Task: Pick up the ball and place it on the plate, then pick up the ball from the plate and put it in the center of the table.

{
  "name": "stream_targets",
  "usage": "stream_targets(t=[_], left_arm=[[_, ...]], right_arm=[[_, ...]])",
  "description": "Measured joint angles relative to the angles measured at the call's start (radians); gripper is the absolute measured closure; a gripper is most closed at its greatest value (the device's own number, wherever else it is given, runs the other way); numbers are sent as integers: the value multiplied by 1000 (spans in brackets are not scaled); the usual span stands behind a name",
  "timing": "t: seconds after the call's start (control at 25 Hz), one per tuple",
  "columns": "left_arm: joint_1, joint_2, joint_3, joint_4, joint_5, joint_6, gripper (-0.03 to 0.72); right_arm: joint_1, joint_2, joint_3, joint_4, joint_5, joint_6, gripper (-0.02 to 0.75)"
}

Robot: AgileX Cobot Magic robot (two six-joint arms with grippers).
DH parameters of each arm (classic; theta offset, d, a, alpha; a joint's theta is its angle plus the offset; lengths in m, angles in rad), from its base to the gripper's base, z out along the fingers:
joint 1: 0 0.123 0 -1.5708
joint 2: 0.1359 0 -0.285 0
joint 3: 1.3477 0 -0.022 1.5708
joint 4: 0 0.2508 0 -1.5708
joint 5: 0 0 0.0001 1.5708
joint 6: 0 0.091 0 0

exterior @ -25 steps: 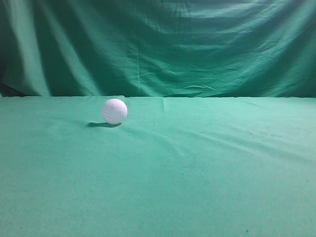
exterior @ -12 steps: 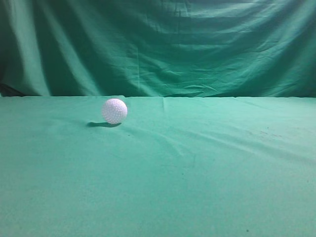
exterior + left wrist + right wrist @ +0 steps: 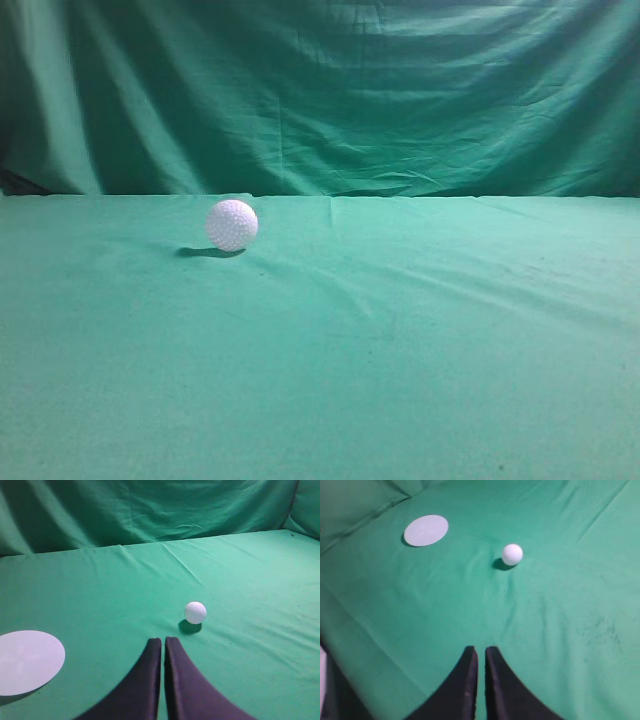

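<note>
Both pairs of jaws are drawn together with only a thin slit between the black fingers, and neither has hold of anything. The left gripper (image 3: 163, 641) hangs above the green cloth of the table (image 3: 100, 590), its tips pointing toward the far edge. To its left, near the edge of the left wrist view, the pale round plate (image 3: 27, 661) lies flat on the cloth. Just beyond the fingertips and slightly to their right sits the golf ball (image 3: 195, 612), white and dimpled, resting on the table with a small shadow beside it, apart from the gripper.

In the exterior view the golf ball (image 3: 232, 224) stands alone left of centre on the table (image 3: 400, 350), near the far edge where the darker backdrop curtain (image 3: 320, 90) hangs.

The right gripper (image 3: 481, 650) hovers well back from the golf ball (image 3: 512, 554), with the plate (image 3: 426, 530) farther off to the left.
</note>
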Motion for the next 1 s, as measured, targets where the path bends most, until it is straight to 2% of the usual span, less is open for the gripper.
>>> stream_targets(t=[0.2, 0.24, 0.36, 0.48, 0.72, 0.84, 1.0], left_arm=[[0, 0, 0, 0, 0, 0, 688], [0, 0, 0, 0, 0, 0, 688], [0, 0, 0, 0, 0, 0, 688], [0, 0, 0, -2, 0, 0, 688], [0, 0, 0, -2, 0, 0, 688], [0, 0, 0, -2, 0, 0, 688], [0, 0, 0, -2, 0, 0, 688]], right_arm=[[-18, -12, 2, -147, -88, 0, 738], [-39, -23, 4, -162, -102, 0, 691], [-159, -65, 10, -181, -120, 0, 691], [-318, -133, 49, -183, -158, 0, 691], [-558, -302, 237, -156, -272, 0, 691], [-614, -357, 319, -148, -303, 0, 691], [-626, -381, 406, -145, -327, 0, 691]])
